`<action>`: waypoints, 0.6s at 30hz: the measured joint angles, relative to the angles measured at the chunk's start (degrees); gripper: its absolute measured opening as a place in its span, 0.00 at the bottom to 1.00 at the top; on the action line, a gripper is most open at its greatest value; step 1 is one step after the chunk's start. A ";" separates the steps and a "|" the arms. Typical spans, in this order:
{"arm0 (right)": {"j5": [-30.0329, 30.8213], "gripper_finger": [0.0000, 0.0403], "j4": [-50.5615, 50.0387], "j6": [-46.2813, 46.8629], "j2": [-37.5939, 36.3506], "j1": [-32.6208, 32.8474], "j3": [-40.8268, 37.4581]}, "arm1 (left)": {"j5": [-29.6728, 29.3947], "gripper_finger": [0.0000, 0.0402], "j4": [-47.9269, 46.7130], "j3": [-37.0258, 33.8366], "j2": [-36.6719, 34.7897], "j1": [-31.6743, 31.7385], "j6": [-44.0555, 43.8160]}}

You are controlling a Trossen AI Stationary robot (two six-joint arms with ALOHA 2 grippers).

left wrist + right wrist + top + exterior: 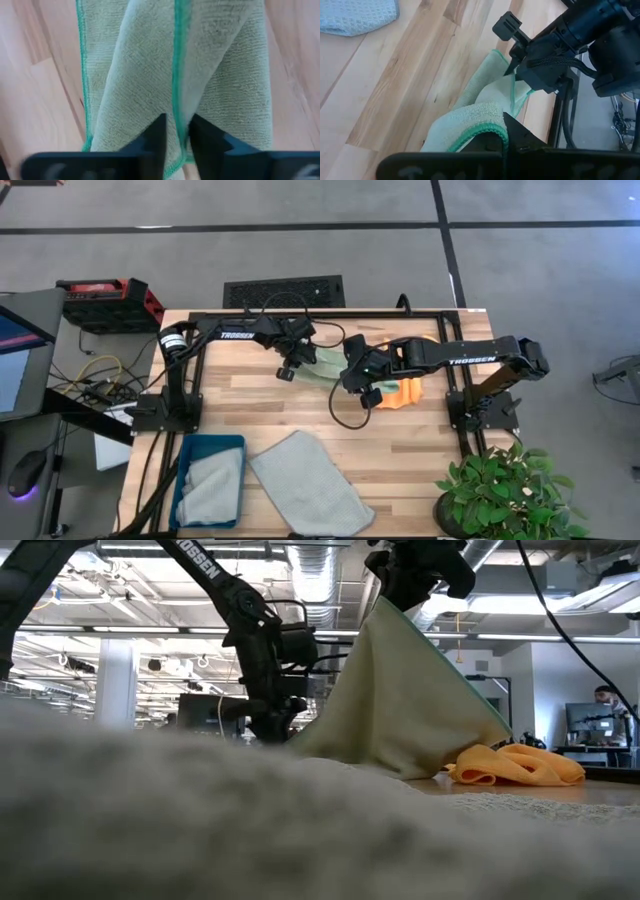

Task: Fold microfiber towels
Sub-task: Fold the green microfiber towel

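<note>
near the table's (400,470) far edge, the right gripper (504,134) pinches the light green towel's (327,365) hem to lift it; the left gripper (176,142) closes on the hanging edge, probably to spread it.

A light wooden plank table (300,405) is carrying a rigid teal rectangular bin (184,480) at its front left, a pale grey-blue cloth (310,485) lying flat beside it, a crumpled bright orange cloth (405,392) and a light green cloth (325,367) partly resting on it
</note>
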 joint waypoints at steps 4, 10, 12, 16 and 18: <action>0.33 0.01 -0.13 0.45 0.00 0.00 0.00 | -0.03 0.02 -0.40 0.00 -0.02 0.13 -1.16; 3.27 0.01 -3.23 3.68 -0.02 -0.36 0.00 | -1.04 0.00 -3.87 0.00 -3.08 0.28 -4.32; 3.30 0.01 -5.10 5.41 -0.02 -0.77 0.00 | -1.20 0.00 -5.54 0.00 -4.96 0.28 -5.43; 4.84 0.01 -8.66 6.93 -0.02 -1.42 0.00 | -1.47 0.00 -7.97 0.00 -9.88 0.26 -7.69; 7.78 0.01 -9.27 6.97 -0.02 -1.79 0.00 | -2.58 0.00 -8.72 0.00 -12.66 0.11 -8.71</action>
